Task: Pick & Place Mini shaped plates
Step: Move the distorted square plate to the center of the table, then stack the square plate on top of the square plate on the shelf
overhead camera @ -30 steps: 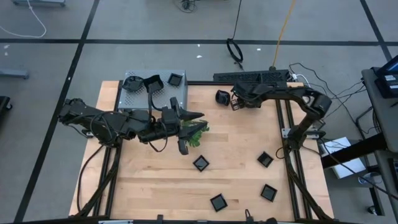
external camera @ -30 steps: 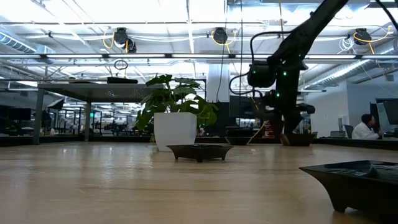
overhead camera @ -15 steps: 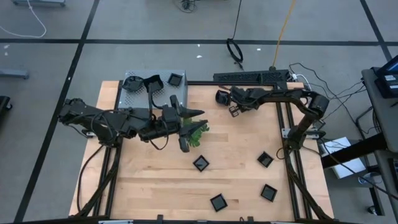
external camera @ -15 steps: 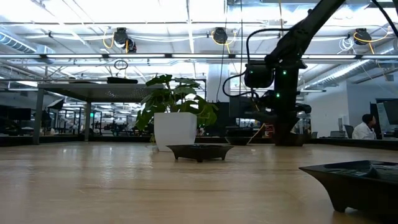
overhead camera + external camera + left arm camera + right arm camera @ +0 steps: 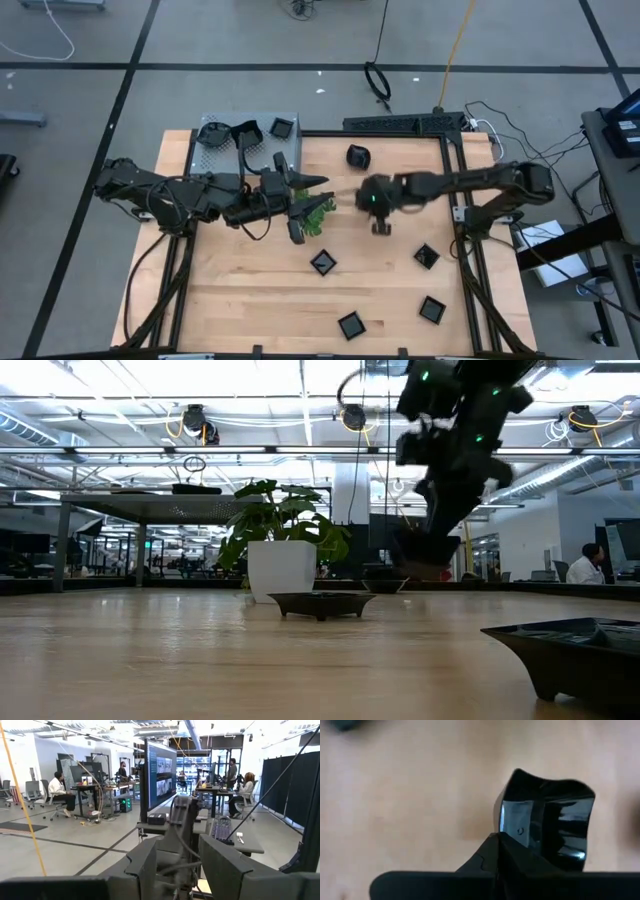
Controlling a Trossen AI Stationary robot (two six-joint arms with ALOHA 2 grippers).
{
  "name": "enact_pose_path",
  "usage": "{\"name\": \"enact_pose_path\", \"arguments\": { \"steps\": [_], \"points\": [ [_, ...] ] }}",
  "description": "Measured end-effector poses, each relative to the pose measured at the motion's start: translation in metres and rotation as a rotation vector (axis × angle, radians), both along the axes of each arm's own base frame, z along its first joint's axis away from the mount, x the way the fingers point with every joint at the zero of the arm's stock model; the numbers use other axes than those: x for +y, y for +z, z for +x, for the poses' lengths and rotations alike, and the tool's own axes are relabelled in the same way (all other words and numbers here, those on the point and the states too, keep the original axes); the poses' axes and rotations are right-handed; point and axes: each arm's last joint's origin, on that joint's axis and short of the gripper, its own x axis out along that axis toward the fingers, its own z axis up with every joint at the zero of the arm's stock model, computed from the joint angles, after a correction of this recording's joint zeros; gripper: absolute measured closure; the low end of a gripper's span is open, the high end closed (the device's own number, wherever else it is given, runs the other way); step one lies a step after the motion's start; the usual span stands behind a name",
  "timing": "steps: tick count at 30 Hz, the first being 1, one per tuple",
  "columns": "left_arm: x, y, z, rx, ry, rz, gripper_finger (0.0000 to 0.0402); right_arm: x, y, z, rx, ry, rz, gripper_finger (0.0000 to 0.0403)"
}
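Near edge of the counter (image 5: 230,300): four mini shaped plates (image 5: 350,324) lie apart on the wood. Centre — the right gripper (image 5: 380,226), jaws clamped on a black plate (image 5: 547,820), hangs above the surface. Beside it, the left gripper (image 5: 296,232) waits over the plant sprig (image 5: 316,214), jaws apart. Far corner — more plates (image 5: 282,127) sit on the grey perforated box (image 5: 250,150).

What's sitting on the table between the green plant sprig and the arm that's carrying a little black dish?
Nothing: in the high view, only bare wood lies between the plant sprig and the right gripper, shut on a black dish.
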Motion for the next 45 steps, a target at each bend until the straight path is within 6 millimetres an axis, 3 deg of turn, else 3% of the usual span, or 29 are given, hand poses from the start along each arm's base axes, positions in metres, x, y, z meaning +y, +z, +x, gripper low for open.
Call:
{"name": "enact_pose_path", "arguments": {
  "steps": [5,10,23,28,40,45],
  "points": [
    [0.0,0.0,0.0,0.001,0.0,0.0,0.025,0.047,-0.009,0.007,-0.155,0.338,-0.101,0.0402],
    [0.0,0.0,0.0,-0.01,-0.009,-0.051,0.025,0.071,-0.02,0.009,-0.297,0.451,-0.13,0.0402],
    [-0.001,-0.01,0.001,0.027,-0.044,-0.3,0.025,0.091,-0.047,0.0,-0.238,0.481,-0.087,0.0402],
    [-0.002,-0.016,0.001,0.07,-0.052,-0.351,0.025,0.092,-0.047,0.006,-0.289,0.466,-0.093,0.04],
    [-0.006,-0.033,0.001,0.275,-0.187,-0.319,0.025,0.094,-0.036,0.013,-0.409,0.321,-0.006,0.0275],
    [-0.008,-0.044,0.0,0.387,-0.221,-0.318,0.0249,0.092,-0.012,0.004,-0.482,0.256,0.051,0.0251]
  ]
}}
